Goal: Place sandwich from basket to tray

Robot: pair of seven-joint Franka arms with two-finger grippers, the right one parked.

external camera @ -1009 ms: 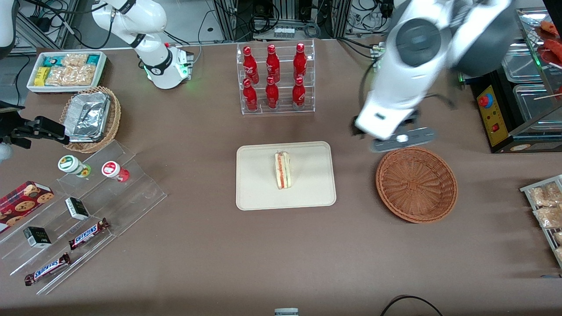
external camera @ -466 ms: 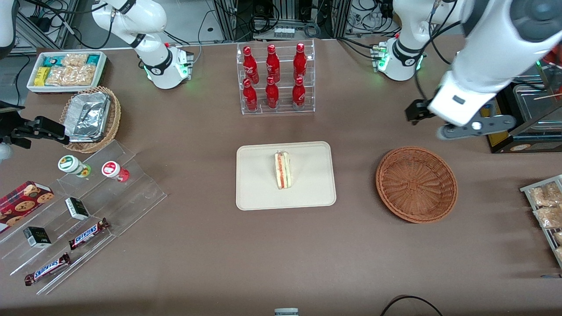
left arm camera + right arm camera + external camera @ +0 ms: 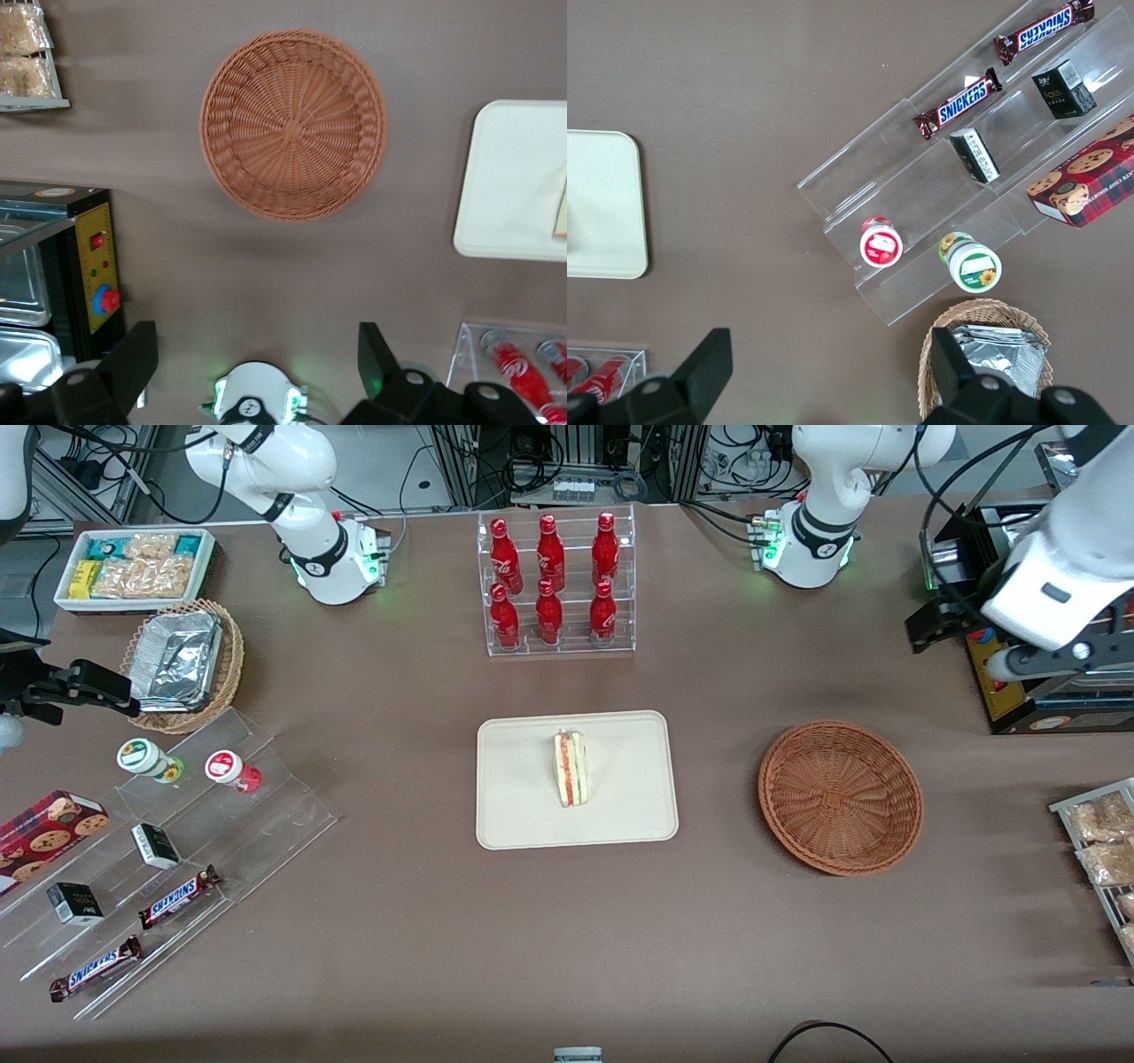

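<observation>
Triangular white-bread sandwich [image 3: 571, 767] on cream rectangular tray [image 3: 523, 815] | reddish-brown wicker basket [image 3: 840, 797] bare | claw [image 3: 257, 363] wide, holding nothing, high near black display cabinet [image 3: 1001, 677] | risk: collision there

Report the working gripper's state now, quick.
Left arm's gripper: open, holding nothing, raised high near the black machine with the red knob, away from the reddish-brown woven wicker basket.

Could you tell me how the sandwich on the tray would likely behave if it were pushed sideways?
The sandwich stands on a narrow edge on the tray, so it would probably tip over. Its layered bread looks soft and may squash or separate. The gripper, open, is up above the table, away from it.
</observation>
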